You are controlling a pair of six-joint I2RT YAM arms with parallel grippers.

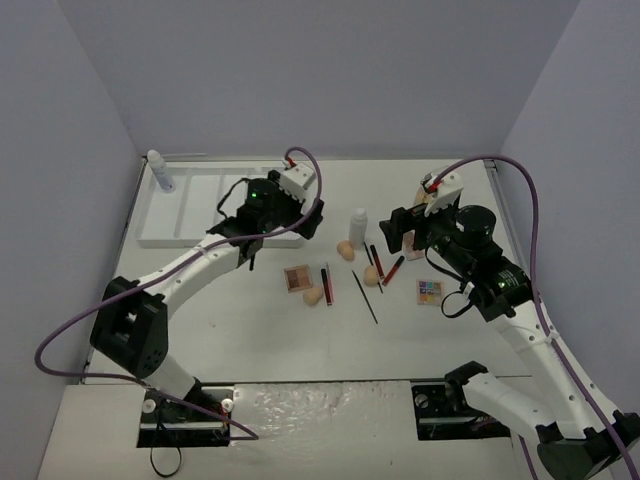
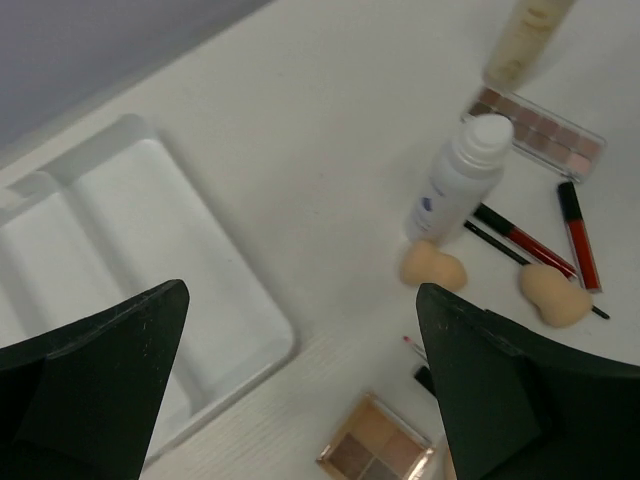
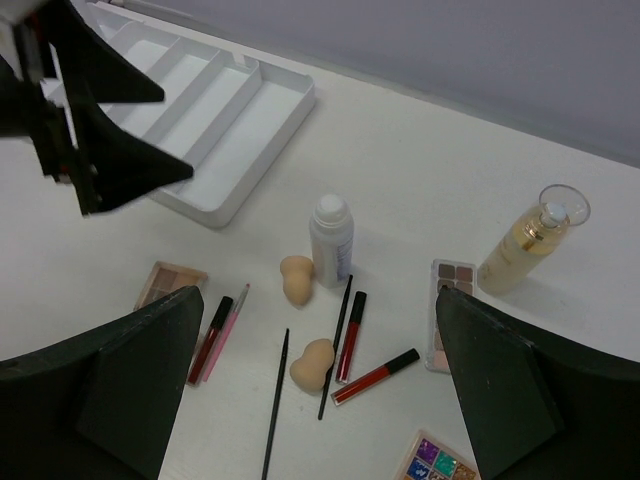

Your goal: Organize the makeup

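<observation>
The makeup lies scattered mid-table. A white bottle (image 1: 357,226) stands upright, with peach sponges (image 1: 345,250) (image 1: 372,274) (image 1: 314,296) around it. A brown palette (image 1: 298,277) and a colourful palette (image 1: 429,291) lie flat. A nude palette (image 3: 452,310) lies beside the tan-filled tube (image 3: 530,240). Red glosses (image 3: 350,335) and black pencils (image 3: 275,405) lie between them. A second white bottle (image 1: 160,170) stands in the tray's far left corner. My left gripper (image 1: 305,218) (image 2: 302,290) is open and empty above the tray's right end. My right gripper (image 1: 393,232) (image 3: 320,292) is open and empty above the pile.
The white ridged compartment tray (image 1: 200,205) lies at the back left and also shows in the left wrist view (image 2: 120,230) and the right wrist view (image 3: 220,110). Grey walls enclose the table on three sides. The two grippers hover close together near the standing bottle.
</observation>
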